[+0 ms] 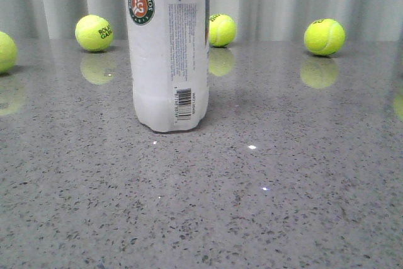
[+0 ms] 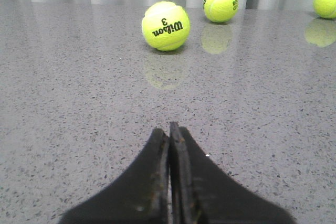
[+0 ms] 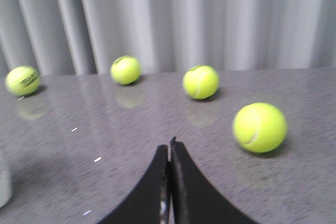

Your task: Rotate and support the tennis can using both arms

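The white tennis can point(image 1: 169, 55) stands upright on the grey speckled table, left of centre in the front view, its Roland Garros emblem point(image 1: 141, 5) and barcode point(image 1: 184, 103) facing me; its top is cut off by the frame. A sliver of its base shows in the right wrist view point(image 3: 3, 184). Neither arm shows in the front view. My left gripper point(image 2: 169, 127) is shut and empty above bare table. My right gripper point(image 3: 170, 144) is shut and empty above the table, well apart from the can.
Yellow-green tennis balls lie along the back of the table point(image 1: 94, 33), point(image 1: 221, 29), point(image 1: 324, 36), one at the left edge point(image 1: 5, 51). A Wilson ball point(image 2: 166, 25) lies ahead of the left gripper. One ball point(image 3: 260, 127) lies near the right gripper. A grey curtain point(image 3: 199, 19) stands behind.
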`<state>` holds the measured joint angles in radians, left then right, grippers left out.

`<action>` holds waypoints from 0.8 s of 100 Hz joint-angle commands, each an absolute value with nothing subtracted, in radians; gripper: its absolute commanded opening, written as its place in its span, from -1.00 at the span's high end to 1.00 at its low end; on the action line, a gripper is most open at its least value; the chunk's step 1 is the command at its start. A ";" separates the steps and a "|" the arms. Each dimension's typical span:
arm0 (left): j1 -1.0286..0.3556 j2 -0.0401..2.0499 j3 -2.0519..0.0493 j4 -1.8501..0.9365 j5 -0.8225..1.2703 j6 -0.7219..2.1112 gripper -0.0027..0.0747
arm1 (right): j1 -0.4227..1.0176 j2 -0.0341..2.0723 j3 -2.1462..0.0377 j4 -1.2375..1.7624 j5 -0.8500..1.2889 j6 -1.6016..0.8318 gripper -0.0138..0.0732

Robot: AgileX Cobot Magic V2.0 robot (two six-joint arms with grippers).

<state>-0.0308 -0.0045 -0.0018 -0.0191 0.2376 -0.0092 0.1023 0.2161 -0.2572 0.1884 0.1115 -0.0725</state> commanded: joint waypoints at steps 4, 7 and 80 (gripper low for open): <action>-0.029 -0.044 0.046 -0.021 0.171 -0.017 0.99 | 0.040 0.218 -0.218 0.105 -0.080 -0.049 0.81; -0.029 -0.044 0.046 -0.021 0.171 -0.017 0.99 | 0.026 0.211 -0.203 0.072 -0.090 -0.024 0.81; -0.029 -0.044 0.046 -0.021 0.171 -0.017 0.99 | -0.054 -0.033 0.009 -0.046 -0.026 0.053 0.81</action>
<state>-0.0308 -0.0045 -0.0018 -0.0191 0.2376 -0.0092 -0.0492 -0.0083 0.0281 -0.0800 0.0422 0.0963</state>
